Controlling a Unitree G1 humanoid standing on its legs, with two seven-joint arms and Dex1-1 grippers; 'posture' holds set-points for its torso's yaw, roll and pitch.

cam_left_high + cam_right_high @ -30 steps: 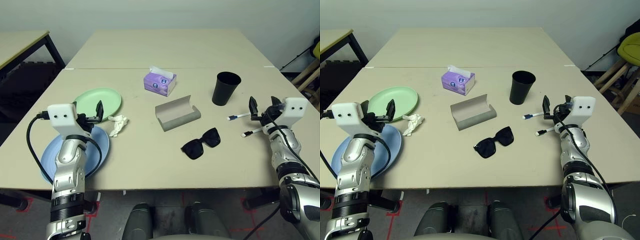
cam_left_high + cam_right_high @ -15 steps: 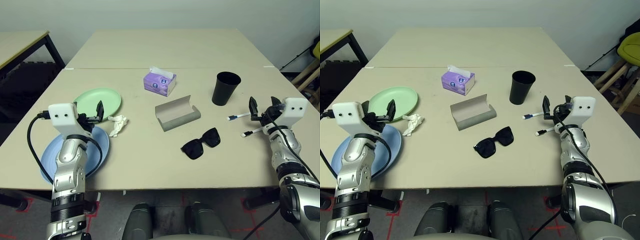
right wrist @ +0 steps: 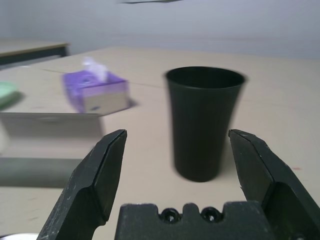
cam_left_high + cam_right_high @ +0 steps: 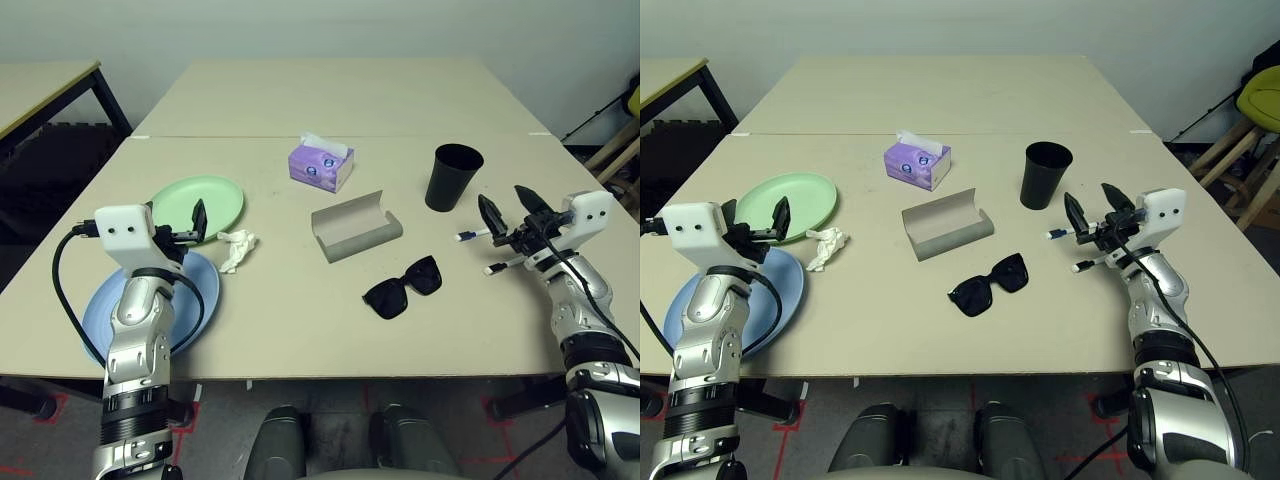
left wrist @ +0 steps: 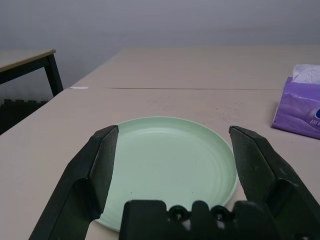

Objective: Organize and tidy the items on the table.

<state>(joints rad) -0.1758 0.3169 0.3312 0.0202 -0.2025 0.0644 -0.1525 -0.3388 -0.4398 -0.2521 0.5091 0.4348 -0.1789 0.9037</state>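
Note:
My left gripper (image 4: 178, 225) hovers open over the seam between the pale green plate (image 4: 215, 200) and the light blue plate (image 4: 203, 288), facing the green plate (image 5: 170, 165). Crumpled white tissue (image 4: 237, 248) lies just right of it. The purple tissue box (image 4: 320, 165), the open grey glasses case (image 4: 356, 228) and the black sunglasses (image 4: 402, 287) sit mid-table. My right gripper (image 4: 508, 208) stands open above two thin white pens (image 4: 470, 235) (image 4: 497, 267), aimed at the black tumbler (image 3: 202, 122), with nothing between its fingers.
The beige table (image 4: 300, 320) meets a second tabletop along a seam behind the tissue box. A black-legged side table (image 4: 40, 85) stands at far left. Chair or stool legs (image 4: 1230, 150) show off the right edge.
My right gripper has swung left and turned toward the tumbler, now over the pens. The left arm and all items have stayed put.

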